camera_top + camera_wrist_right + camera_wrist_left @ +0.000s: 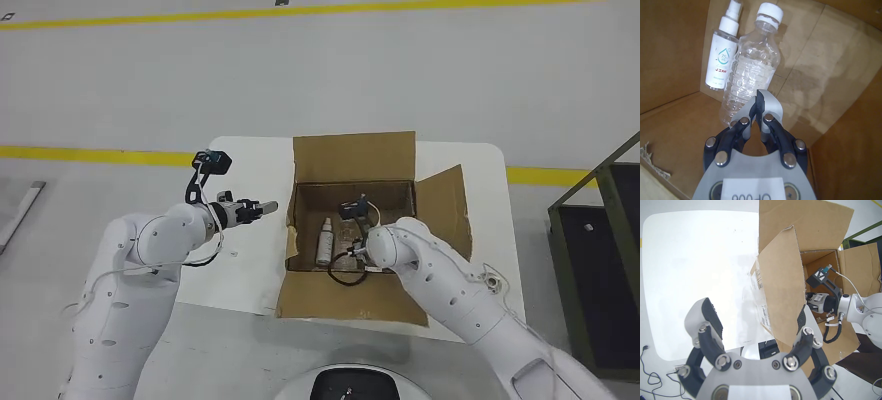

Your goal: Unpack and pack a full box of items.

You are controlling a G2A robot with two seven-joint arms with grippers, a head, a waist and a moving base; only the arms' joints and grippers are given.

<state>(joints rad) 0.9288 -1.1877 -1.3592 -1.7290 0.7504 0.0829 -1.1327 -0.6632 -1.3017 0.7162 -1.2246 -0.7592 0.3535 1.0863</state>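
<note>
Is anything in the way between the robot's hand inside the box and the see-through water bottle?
No, nothing visible is. The shut right gripper sits right by the clear bottle, near its bottom end, inside the box. The spray bottle lies alongside the clear bottle, not between them.

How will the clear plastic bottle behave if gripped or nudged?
The clear bottle looks thin-walled and ribbed, so probably light and squashable. Lying on its round side, it may roll, though the spray bottle beside it should block one way.

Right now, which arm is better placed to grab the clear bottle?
Right: the right gripper, shut, sits inside the box near the clear bottle; the left gripper hangs open outside it, over the table.
</note>
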